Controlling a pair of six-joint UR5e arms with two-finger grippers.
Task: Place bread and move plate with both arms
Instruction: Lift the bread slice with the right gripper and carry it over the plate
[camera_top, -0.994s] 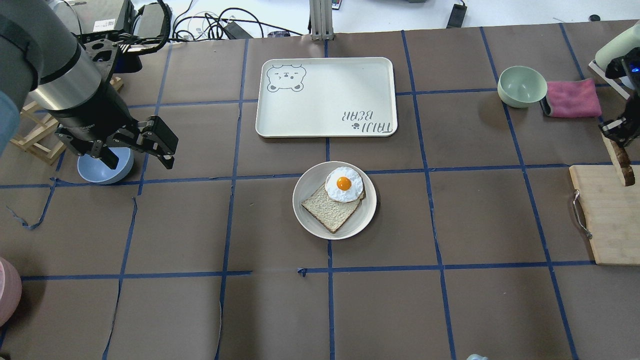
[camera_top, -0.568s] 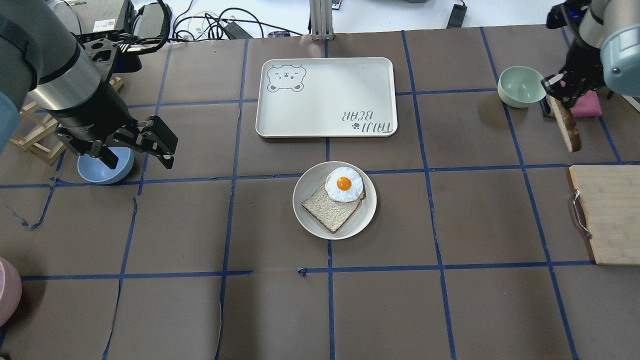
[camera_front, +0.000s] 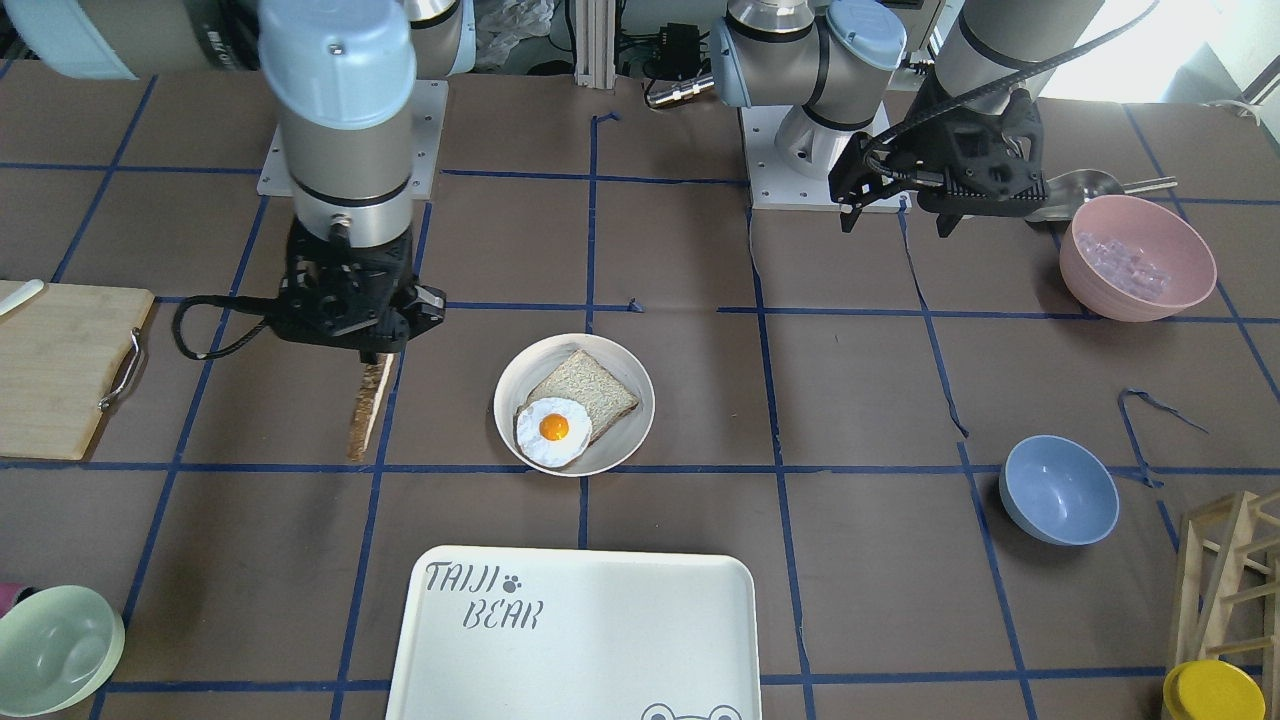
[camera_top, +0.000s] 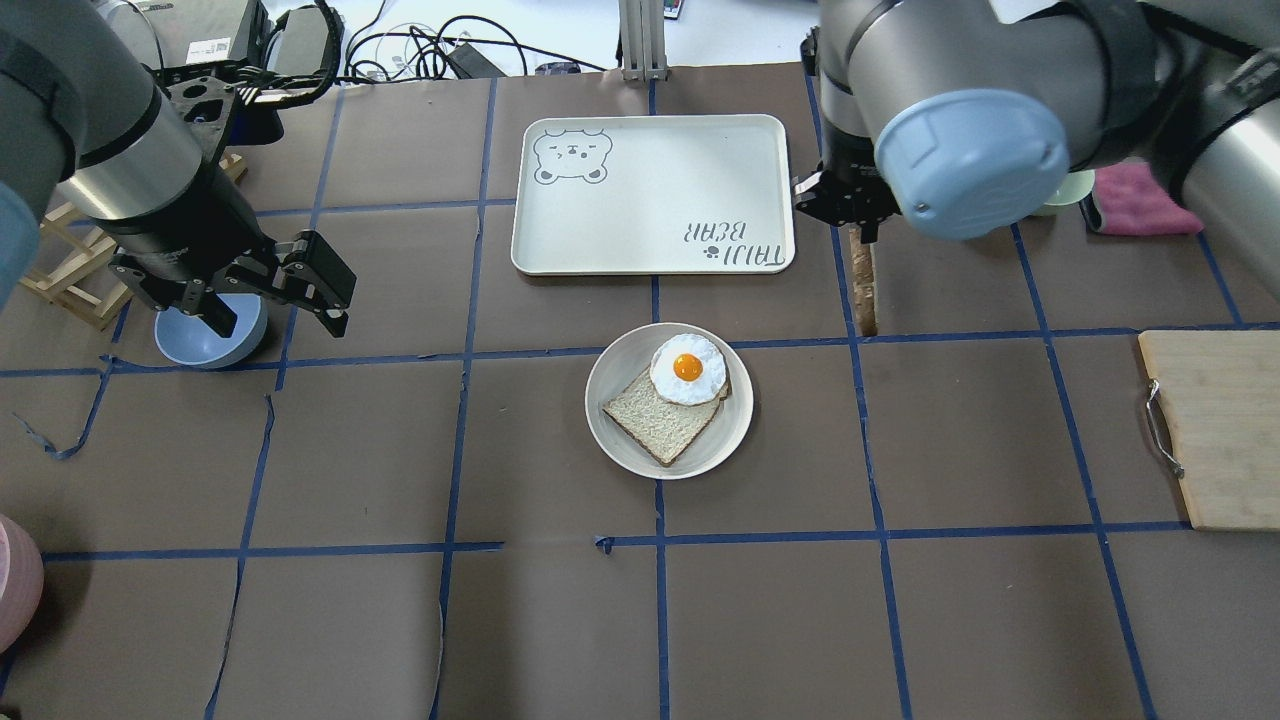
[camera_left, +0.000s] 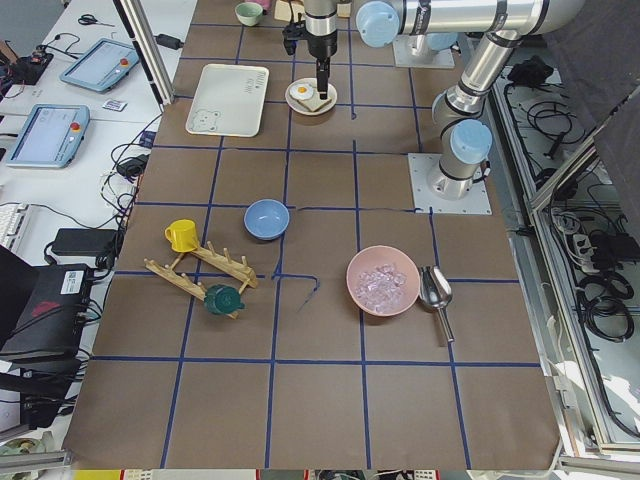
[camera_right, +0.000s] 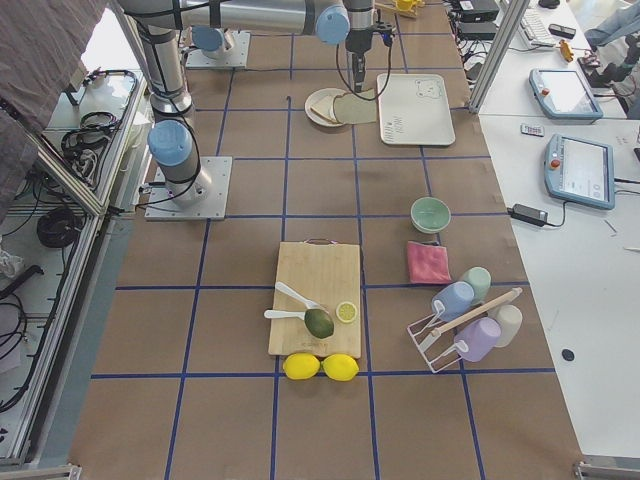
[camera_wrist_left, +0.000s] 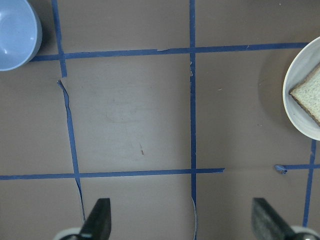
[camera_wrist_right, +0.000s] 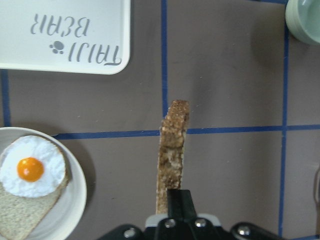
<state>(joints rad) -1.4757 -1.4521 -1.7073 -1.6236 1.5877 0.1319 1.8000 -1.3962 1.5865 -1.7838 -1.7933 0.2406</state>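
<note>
Across the grid-taped brown counter (camera_top: 350, 620), upper centre of the overhead view: white tray (camera_top: 650, 190). Below it, mid-frame: plate (camera_top: 725, 445) bearing a squarer slice (camera_top: 655, 425) and fried egg (camera_top: 687, 368). Just right of the tray's lower right corner, apart from the plate: bread (camera_top: 862, 290), hanging edge-on beneath the right claw (camera_top: 857, 232), pinched at its top end. Far left: left claw (camera_top: 275, 320), spread wide.

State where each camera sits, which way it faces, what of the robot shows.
Front-facing: across the table, facing the robot; right arm image-left, left arm image-right.
Overhead: behind the robot, looking forward-down; both arms.
Exterior left: table's left end; left arm nearer.
Exterior right: table's right end; right arm nearer.
Left wrist: straight down; open left claw.
Right wrist: straight down; right claw gripping bread.
Shared: both wrist views catch the plate.
</note>
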